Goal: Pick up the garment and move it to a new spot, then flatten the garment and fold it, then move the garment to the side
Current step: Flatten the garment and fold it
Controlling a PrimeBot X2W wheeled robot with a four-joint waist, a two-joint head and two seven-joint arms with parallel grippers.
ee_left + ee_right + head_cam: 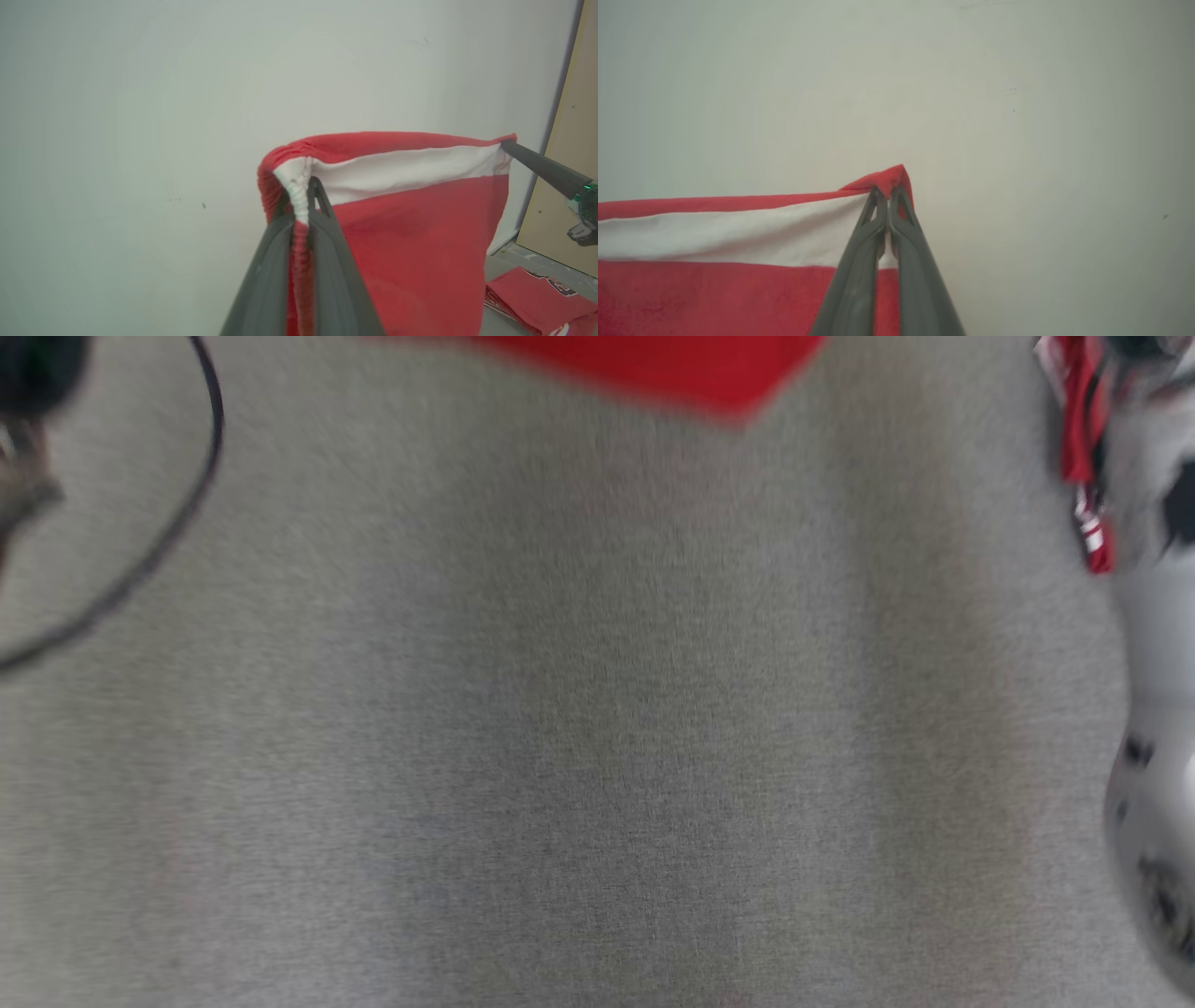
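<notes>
Garment (420, 233) hangs spread btwn tips. Left gripper (307, 189) and right gripper (887, 195) each clamped on a top corner, prob for flat lay-down.

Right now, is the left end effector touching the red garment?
Touching. The left wrist view shows the left end effector shut on the bunched corner of the garment, with the cloth pinched inside it.

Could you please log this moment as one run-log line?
phase: garment held up | left hand: shut on garment | right hand: shut on garment | garment: hanging spread between hands
</notes>
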